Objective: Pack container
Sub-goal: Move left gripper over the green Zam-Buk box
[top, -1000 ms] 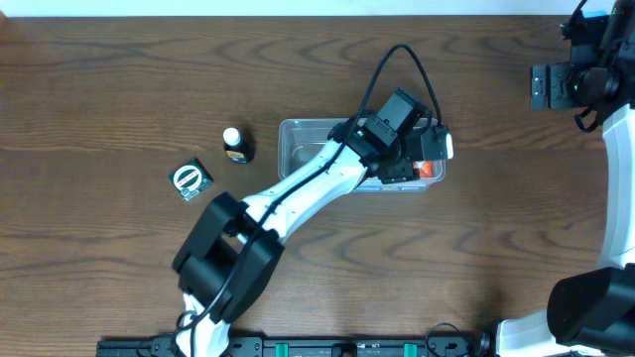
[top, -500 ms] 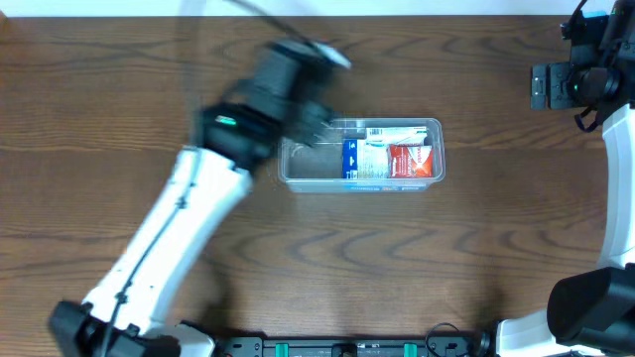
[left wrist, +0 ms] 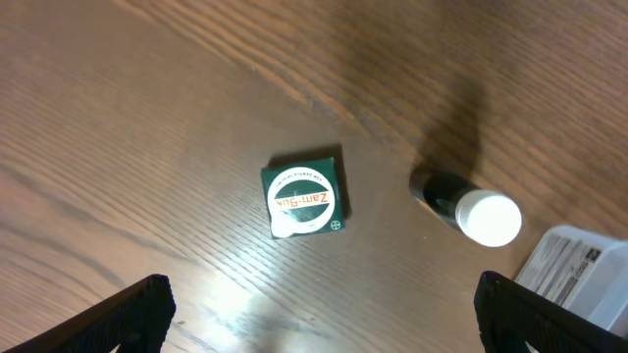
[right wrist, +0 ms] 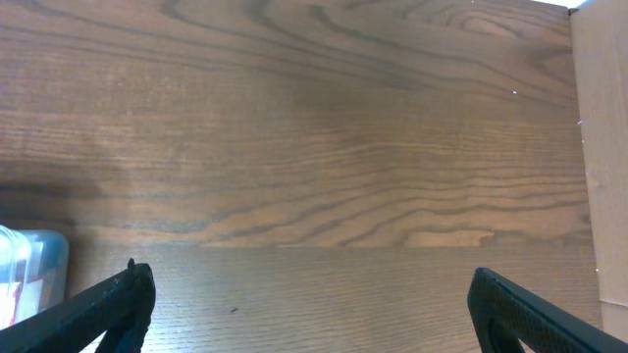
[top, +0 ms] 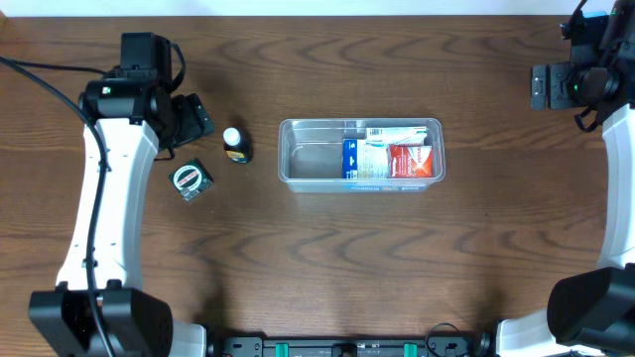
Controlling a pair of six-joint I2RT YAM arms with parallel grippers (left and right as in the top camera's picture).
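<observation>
The clear container point(top: 310, 165) stands mid-table. Its right half holds a blue-and-white package point(top: 361, 159) and a red package point(top: 409, 159). A green square Zam-Buk box point(top: 190, 179) and a small dark bottle with a white cap point(top: 235, 145) lie on the table to its left. My left gripper point(top: 193, 119) is open and empty, hovering above and left of these two. In the left wrist view the box point(left wrist: 305, 193), the bottle point(left wrist: 467, 208) and a corner of the container point(left wrist: 581, 273) show beyond the open jaws point(left wrist: 319, 328). My right gripper point(top: 549, 86) is open and empty at the far right.
In the right wrist view the jaws point(right wrist: 324, 314) are over bare wood, with the container's end point(right wrist: 29, 267) at the left edge. A pale surface point(right wrist: 601, 147) borders the table on the right.
My left arm has swung from over the container's right half out to the far left. The packages it covered now show inside the container. The right arm has not moved.
</observation>
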